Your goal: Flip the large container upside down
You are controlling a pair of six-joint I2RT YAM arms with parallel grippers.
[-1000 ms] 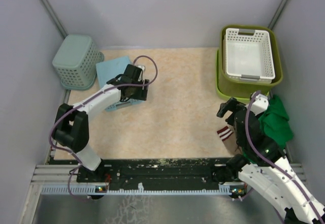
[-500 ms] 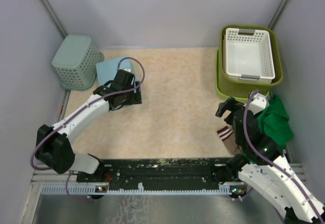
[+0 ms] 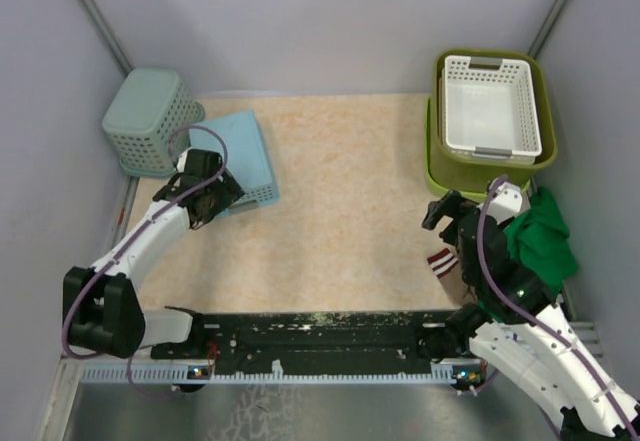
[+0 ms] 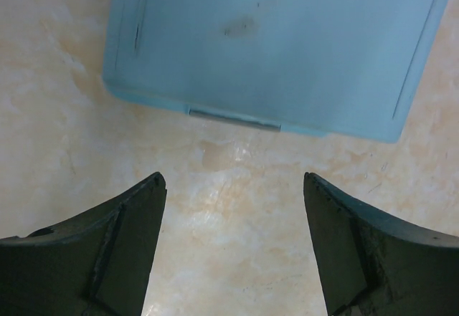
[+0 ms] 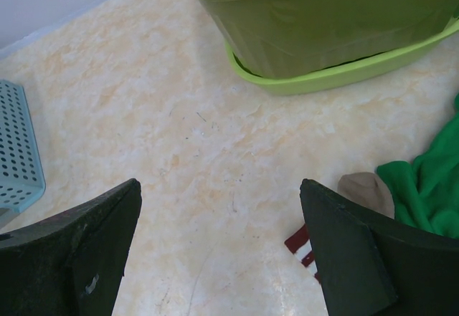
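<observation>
Only a lime-green edge of a low tray (image 3: 433, 173) shows at the back right. An olive-green basket (image 3: 541, 91) sits on or in it and holds a white basket (image 3: 490, 111). The right wrist view shows that lime-green edge (image 5: 337, 77) low against the table under the olive wall (image 5: 337, 22). My right gripper (image 3: 446, 218) is open a little nearer than the stack, jaws wide over bare table (image 5: 219, 187). My left gripper (image 3: 206, 201) is open at the left with nothing between its fingers (image 4: 233, 180), just short of an overturned light-blue basket (image 4: 280, 44).
An overturned teal perforated basket (image 3: 150, 119) stands in the back left corner beside the light-blue basket (image 3: 240, 153). A green cloth (image 3: 545, 241), a red-and-white striped item (image 3: 440, 261) and a beige thing (image 5: 364, 187) lie by the right arm. Grey walls close in three sides.
My left arm has pulled back to the left and nearer, off the light-blue basket, which now lies uncovered. Its jaws opened a little wider. The right arm has barely moved.
</observation>
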